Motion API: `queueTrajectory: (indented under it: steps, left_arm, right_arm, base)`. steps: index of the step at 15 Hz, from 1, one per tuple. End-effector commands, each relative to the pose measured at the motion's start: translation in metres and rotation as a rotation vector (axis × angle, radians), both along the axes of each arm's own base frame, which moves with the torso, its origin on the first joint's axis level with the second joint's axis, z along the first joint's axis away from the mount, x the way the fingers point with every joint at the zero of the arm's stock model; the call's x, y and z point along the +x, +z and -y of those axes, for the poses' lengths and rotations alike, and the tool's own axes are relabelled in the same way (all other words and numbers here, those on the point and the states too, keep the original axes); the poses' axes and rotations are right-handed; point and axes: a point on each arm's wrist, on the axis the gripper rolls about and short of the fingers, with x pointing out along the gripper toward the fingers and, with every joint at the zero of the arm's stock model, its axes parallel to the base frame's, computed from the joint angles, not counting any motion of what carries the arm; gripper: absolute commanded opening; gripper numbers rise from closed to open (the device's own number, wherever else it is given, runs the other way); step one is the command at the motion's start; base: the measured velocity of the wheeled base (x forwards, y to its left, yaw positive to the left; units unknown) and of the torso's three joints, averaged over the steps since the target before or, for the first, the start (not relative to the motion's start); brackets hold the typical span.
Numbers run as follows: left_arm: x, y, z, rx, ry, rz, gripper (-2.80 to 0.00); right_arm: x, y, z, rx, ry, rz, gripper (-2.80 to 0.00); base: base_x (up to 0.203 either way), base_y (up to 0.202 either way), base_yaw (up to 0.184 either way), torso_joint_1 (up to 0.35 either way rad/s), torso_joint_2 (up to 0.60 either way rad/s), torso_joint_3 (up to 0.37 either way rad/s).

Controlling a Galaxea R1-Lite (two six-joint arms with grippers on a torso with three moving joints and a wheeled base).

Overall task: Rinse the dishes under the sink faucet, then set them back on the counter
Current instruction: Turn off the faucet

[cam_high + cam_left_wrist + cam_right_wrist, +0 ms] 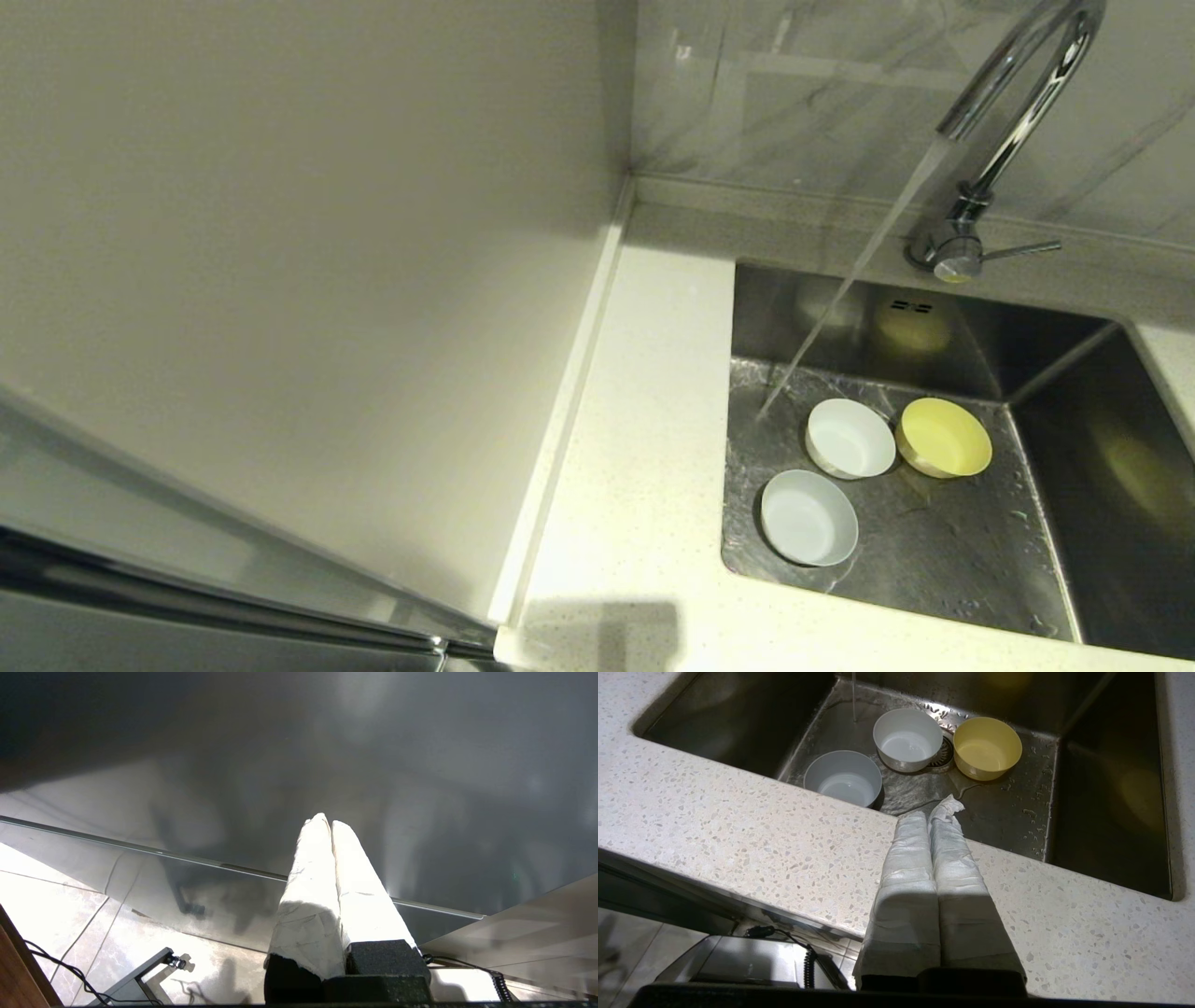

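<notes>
Three small round plastic-looking bowls, pale blue-grey [808, 517], white [850, 438] and yellow [943, 437], sit lower right: light, wet, slippery (pinch a rim). Right gripper [937, 808] and left gripper [325, 821] are closed, empty.

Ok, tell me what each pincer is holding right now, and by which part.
Nothing. The left pincer and right pincer are both shut and empty.

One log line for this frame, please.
faucet running | three bowls in sink | right claw shut over counter | left claw parked
</notes>
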Motion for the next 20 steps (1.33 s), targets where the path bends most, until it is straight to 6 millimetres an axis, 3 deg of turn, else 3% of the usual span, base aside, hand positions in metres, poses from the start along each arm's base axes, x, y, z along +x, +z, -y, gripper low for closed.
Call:
queueTrajectory:
  steps: [1, 5, 7, 9, 13, 14, 16, 20]
  left_arm:
    - [0.0, 0.0, 0.0, -0.001, -0.001, 0.003, -2.8]
    - [0.0, 0.0, 0.0, -0.001, 0.0, 0.003, -2.8]
    - [0.0, 0.0, 0.0, -0.001, 0.0, 0.003, -2.8]
    - [0.0, 0.0, 0.0, -0.001, 0.001, 0.003, -2.8]
    - [0.0, 0.0, 0.0, 0.0, 0.002, 0.003, -2.8]
    - [0.0, 0.0, 0.0, -0.001, 0.0, 0.003, -2.8]
    - [0.0, 0.0, 0.0, -0.001, 0.0, 0.003, -2.8]
    - [0.0, 0.0, 0.0, -0.001, 0.0, 0.003, -2.8]
  right_arm:
    - [0.0, 0.0, 0.0, 0.0, 0.002, -0.002, -2.8]
    - [0.003, 0.003, 0.0, -0.01, -0.001, -0.045, -2.8]
    - [0.009, 0.024, 0.001, -0.005, -0.029, -0.083, -2.8]
    - [0.024, 0.063, 0.001, 0.062, -0.078, -0.132, -2.8]
    - [0.092, 0.174, 0.005, 0.381, -0.196, -0.164, -2.8]
    - [0.114, 0.193, 0.01, 0.45, -0.248, -0.201, -2.8]
    - [0.151, 0.207, 0.029, 0.571, -0.338, -0.325, -2.8]
    - [0.206, 0.202, 0.062, 0.73, -0.37, -0.509, -2.8]
  base:
    - [0.0, 0.0, 0.0, 0.0, 0.0, 0.0]
    - [0.0, 0.0, 0.0, 0.0, 0.0, 0.0]
    - [0.0, 0.0, 0.0, 0.0, 0.0, 0.0]
    - [0.0, 0.0, 0.0, 0.0, 0.0, 0.0]
    - [0.0, 0.0, 0.0, 0.0, 0.0, 0.0]
    - [0.0, 0.0, 0.0, 0.0, 0.0, 0.0]
    - [0.0, 0.0, 0.0, 0.0, 0.0, 0.0]
    - [0.0, 0.0, 0.0, 0.0, 0.0, 0.0]
